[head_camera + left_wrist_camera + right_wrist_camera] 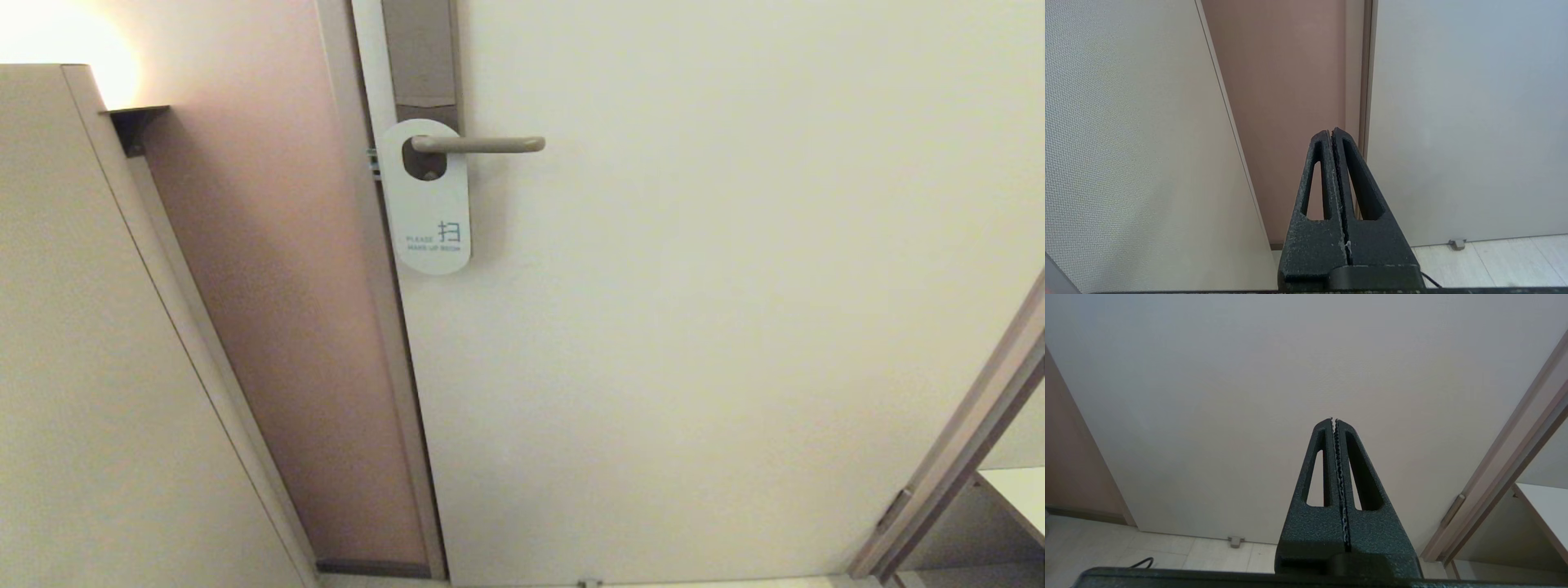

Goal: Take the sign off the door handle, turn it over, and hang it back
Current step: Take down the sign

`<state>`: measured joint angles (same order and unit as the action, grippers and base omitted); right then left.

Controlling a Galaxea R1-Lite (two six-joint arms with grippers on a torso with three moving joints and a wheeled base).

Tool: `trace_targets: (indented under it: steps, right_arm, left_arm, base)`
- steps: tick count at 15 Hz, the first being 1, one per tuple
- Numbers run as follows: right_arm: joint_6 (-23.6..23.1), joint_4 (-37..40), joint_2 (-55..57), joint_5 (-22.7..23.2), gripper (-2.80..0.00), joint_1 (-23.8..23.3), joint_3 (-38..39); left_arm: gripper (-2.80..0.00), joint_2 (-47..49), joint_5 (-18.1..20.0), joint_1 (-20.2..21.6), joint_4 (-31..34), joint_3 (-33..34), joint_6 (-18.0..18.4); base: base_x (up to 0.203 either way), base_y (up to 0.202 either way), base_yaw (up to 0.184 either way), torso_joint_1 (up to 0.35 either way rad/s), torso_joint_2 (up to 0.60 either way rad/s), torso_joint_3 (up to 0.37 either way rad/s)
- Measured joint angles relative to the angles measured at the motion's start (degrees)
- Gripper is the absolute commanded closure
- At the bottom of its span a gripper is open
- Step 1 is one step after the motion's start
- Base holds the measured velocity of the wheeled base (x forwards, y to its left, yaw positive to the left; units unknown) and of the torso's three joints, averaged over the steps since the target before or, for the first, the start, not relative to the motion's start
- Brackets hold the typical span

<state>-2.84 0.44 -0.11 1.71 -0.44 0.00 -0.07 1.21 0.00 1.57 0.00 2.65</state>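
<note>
The flat white oblong sign (428, 204), reading "MAKE UP ROOM" in pale blue, hung by its oval hole from the slim beige-bronze metal lever door handle (482, 144), flat against the cream door (735, 327). Well below that handle, the black left gripper (1332, 132) and black right gripper (1333, 421) were clenched, empty, apparently parked low near the floor.

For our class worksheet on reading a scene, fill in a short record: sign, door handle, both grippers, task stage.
sign: white face out, reads MAKE UP ROOM, hanging by its hole
door handle: level lever, passes through the sign's hole
left gripper: shut, empty, low by the door edge
right gripper: shut, empty, facing the door
task stage: sign not yet taken off
</note>
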Motion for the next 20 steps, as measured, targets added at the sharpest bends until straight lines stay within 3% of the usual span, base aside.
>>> trace_targets:
  steps: [12, 20]
  right_arm:
    - [0.00, 0.00, 0.01, 0.01, 0.00, 0.02, 0.00]
    - [-0.02, 0.00, 0.01, 0.02, 0.00, 0.02, 0.00]
  left_arm:
    - [0.00, 0.00, 0.57, 0.00, -2.80, -0.46, 2.77]
    - [0.00, 0.02, 4.94, 0.00, 2.26, -7.96, 2.78]
  base:
    - [0.000, 0.000, 0.000, 0.000, 0.00, 0.000]
    - [0.000, 0.000, 0.000, 0.000, 0.00, 0.000]
